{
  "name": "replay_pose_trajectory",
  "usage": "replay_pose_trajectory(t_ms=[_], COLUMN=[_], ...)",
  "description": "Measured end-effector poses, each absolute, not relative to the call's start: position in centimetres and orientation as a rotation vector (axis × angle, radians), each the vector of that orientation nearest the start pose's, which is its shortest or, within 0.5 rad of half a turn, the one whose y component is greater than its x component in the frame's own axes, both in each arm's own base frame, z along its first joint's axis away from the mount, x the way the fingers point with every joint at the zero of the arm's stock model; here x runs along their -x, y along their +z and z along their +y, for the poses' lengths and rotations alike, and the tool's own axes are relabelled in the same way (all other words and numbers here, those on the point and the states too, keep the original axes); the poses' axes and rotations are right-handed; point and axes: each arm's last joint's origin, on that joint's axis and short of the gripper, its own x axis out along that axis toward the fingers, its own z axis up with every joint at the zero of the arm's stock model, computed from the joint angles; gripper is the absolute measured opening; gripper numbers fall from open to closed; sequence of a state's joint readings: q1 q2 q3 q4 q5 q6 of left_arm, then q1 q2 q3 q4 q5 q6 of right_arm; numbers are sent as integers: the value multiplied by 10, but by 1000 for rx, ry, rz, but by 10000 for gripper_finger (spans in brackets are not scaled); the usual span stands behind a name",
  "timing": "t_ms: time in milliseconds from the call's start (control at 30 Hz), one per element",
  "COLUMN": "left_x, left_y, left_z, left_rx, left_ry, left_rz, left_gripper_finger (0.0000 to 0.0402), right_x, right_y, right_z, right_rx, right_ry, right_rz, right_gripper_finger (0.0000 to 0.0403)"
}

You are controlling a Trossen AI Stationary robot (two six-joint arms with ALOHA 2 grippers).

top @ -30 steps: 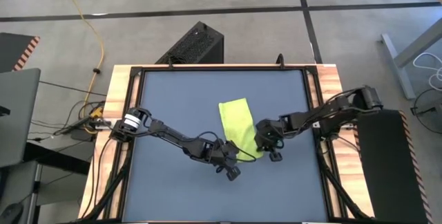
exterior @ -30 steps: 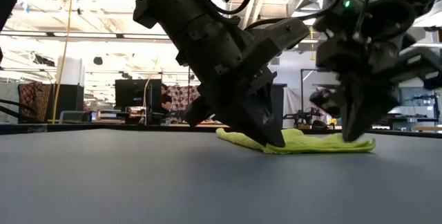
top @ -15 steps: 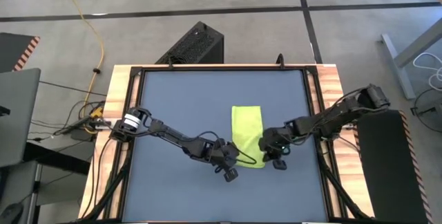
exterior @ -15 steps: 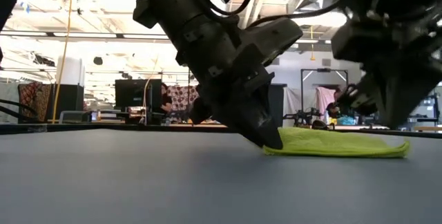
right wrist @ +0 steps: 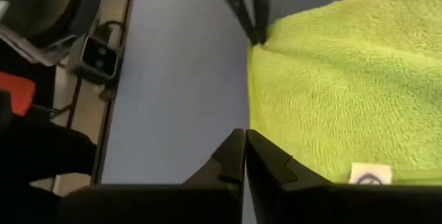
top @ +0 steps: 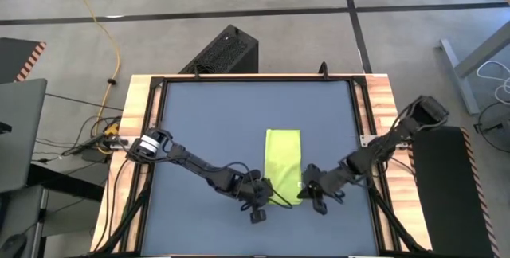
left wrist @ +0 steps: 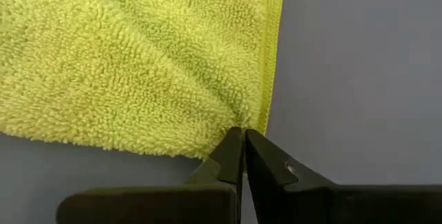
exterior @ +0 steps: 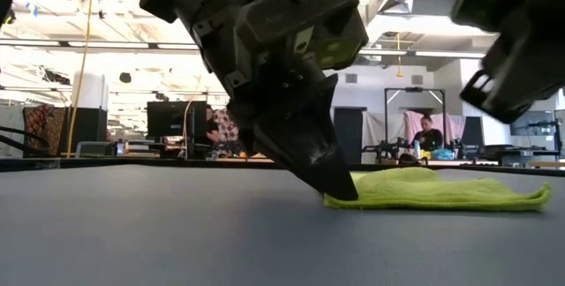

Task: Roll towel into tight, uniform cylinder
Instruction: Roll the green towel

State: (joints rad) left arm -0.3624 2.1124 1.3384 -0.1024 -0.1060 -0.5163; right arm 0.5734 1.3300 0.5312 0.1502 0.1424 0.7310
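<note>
The lime towel [top: 284, 165] lies flat on the dark blue-grey mat [top: 207, 123], a narrow folded strip running far to near. It also shows in the low view [exterior: 433, 193]. My left gripper [top: 267, 200] is shut at the towel's near left corner and shows in the low view [exterior: 340, 189]. My right gripper [top: 305, 196] is shut by the near right corner. In the right wrist view its tips [right wrist: 245, 134] stand at the towel's near edge [right wrist: 250, 92], beside a white label [right wrist: 364, 174]. My left gripper pinches the towel's near left corner [left wrist: 238, 117] between its two fingertips, beside the hemmed edge. The fingers slant down from the table's left. The corner stays low on the mat, the cloth puckered toward the tips. My right gripper: I cannot tell whether its shut tips touch the near edge.
The mat fills the table inside a black frame [top: 362, 130] with wooden borders. A black box [top: 227, 51] stands beyond the far edge. Bare mat lies to the left of the towel and on its far side.
Both grippers have moved toward the table's near edge. The towel has slid that way along the mat and turned from a slant until its long sides run straight from far to near. In the low view my right gripper now stands higher above the towel's end.
</note>
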Motion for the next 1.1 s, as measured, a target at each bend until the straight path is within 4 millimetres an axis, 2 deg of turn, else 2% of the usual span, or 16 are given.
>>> replay_pose_trajectory(t_ms=[233,467,600,767,967,1100], left_x=[-406,-414,-420,-423,-422,-422], left_y=[126,139,148,152,152,152], left_z=[-153,-157,-159,-159,-160,-161], left_rx=[329,362,354,332,350,343], left_ry=[-22,-59,-62,-43,-33,-18], left_rz=[916,903,862,834,833,827], left_gripper_finger=[71,132,138,139,139,139], right_x=[-196,-194,-197,-204,-210,-212], right_y=[168,163,163,162,138,134], right_z=[151,146,141,141,149,156], right_rx=[-261,-150,-123,-114,-59,-55], right_ry=[234,213,205,210,219,227], right_rz=[679,726,721,685,738,750], right_gripper_finger=[83,148,156,146,142,141])
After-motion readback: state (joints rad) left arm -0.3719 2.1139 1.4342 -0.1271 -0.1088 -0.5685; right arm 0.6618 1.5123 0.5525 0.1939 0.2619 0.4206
